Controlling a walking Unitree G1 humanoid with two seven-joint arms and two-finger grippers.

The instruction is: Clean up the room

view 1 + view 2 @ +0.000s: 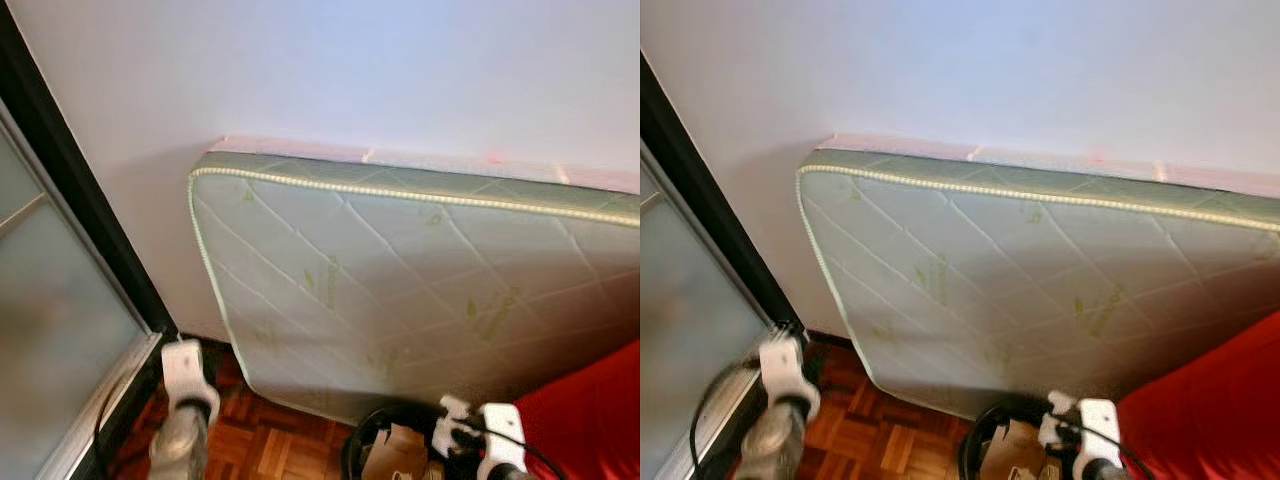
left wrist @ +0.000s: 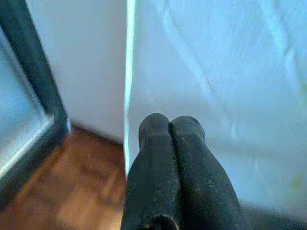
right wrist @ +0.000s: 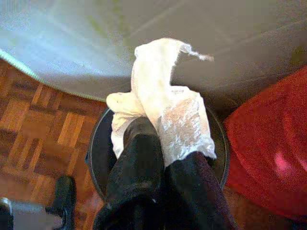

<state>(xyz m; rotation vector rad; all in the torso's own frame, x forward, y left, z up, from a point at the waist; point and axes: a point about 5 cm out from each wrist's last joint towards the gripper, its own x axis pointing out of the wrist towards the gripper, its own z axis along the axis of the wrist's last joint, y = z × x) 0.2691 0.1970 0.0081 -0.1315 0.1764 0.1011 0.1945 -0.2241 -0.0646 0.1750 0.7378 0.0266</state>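
My right gripper (image 3: pixel 160 143) is shut on a crumpled white paper tissue (image 3: pixel 158 81), which sticks up past the fingertips. It hangs right above a round black bin (image 3: pixel 96 143). In the left eye view the bin (image 1: pixel 365 425) stands on the floor at the foot of the mattress, with a piece of brown cardboard (image 1: pixel 395 455) inside, and my right arm (image 1: pixel 485 430) is just beside it. My left gripper (image 2: pixel 170 125) is shut with nothing in it and points at the mattress edge. My left arm (image 1: pixel 185 400) is low at the left.
A quilted white-green mattress (image 1: pixel 400 280) leans on its side against the white wall. A frosted glass door in a dark frame (image 1: pixel 50 330) stands at the left. Something red (image 1: pixel 590 420) lies at the lower right. The floor is wood parquet (image 1: pixel 260 445).
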